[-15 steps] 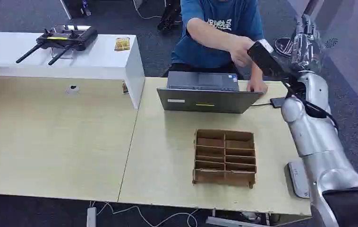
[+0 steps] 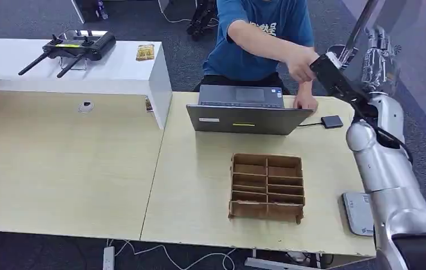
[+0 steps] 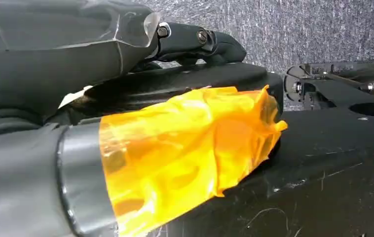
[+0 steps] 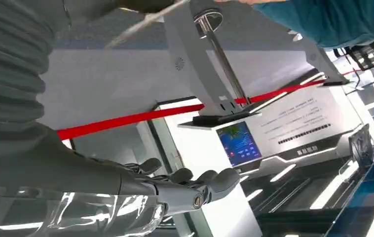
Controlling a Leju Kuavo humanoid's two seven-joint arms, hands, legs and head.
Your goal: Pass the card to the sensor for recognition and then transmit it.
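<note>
The robot's right hand (image 2: 380, 56) was raised high beyond the far right corner of the table (image 2: 199, 191), near a seated person's outstretched hand (image 2: 302, 61). Its fingers (image 4: 195, 185) lay loosely together. I could not tell whether they gripped anything. A thin pale strip (image 4: 145, 20) by the thumb may have been the card, seen edge-on. A small black pad (image 2: 332, 121), probably the sensor, lay on the table, cabled to the laptop (image 2: 244, 119). The left hand (image 3: 126, 123) hung low, its grip unreadable. The risks: a card held this lightly could slip during the handover, or get passed on unread because the hand was well above the pad.
</note>
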